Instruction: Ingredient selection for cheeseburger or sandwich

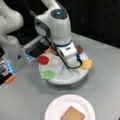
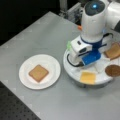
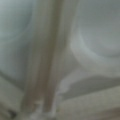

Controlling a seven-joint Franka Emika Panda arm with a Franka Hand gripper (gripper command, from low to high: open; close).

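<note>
One bread square [image 2: 38, 73] lies plated lower left; my gripper [image 2: 89, 59], grasp unreadable, crowds the tray [image 2: 75, 73], risking knocking cheese [image 2: 88, 77].

Your work surface is a grey metal table [image 1: 105, 82], matte, with soft glare in both front views. Behind it the backdrop [image 1: 100, 17] is black and unlit. In a front view, a dark perforated board [image 2: 17, 110] borders the table's lower-left edge. Lighting looks even, from overhead.
</note>
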